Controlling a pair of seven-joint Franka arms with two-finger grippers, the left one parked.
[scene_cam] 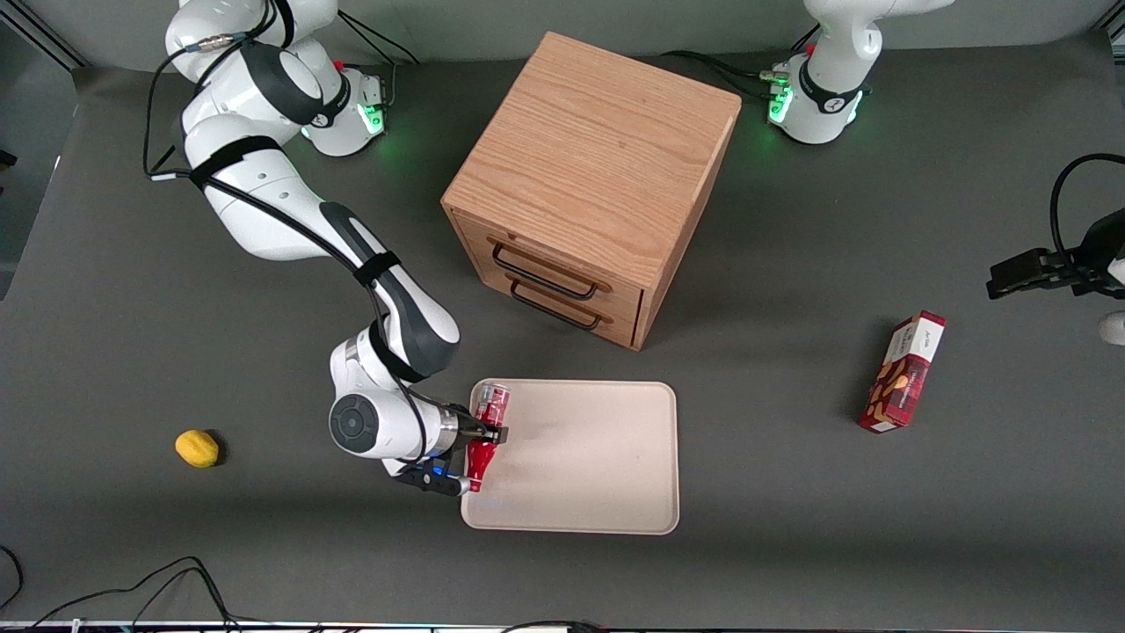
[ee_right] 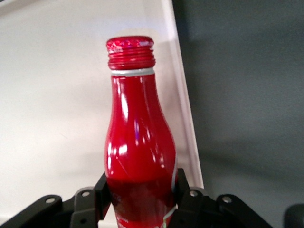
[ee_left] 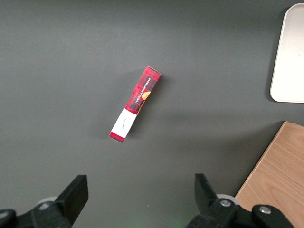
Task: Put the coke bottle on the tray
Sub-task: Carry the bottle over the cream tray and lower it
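The coke bottle (scene_cam: pixel 486 428) is a slim red bottle with a silver base. It lies sideways in my right gripper (scene_cam: pixel 492 432), over the edge of the pale beige tray (scene_cam: pixel 589 457) that is toward the working arm's end. Its silver base points toward the drawer cabinet and its capped neck toward the front camera. In the right wrist view the bottle (ee_right: pixel 139 142) sits between the black fingers (ee_right: pixel 102 192), which press on its body, with the tray's rim (ee_right: pixel 183 99) beneath it. I cannot tell whether the bottle touches the tray.
A wooden drawer cabinet (scene_cam: pixel 589 176) with two black handles stands farther from the front camera than the tray. A red snack box (scene_cam: pixel 903 373) lies toward the parked arm's end, also in the left wrist view (ee_left: pixel 135 103). A yellow lemon (scene_cam: pixel 197 447) lies toward the working arm's end.
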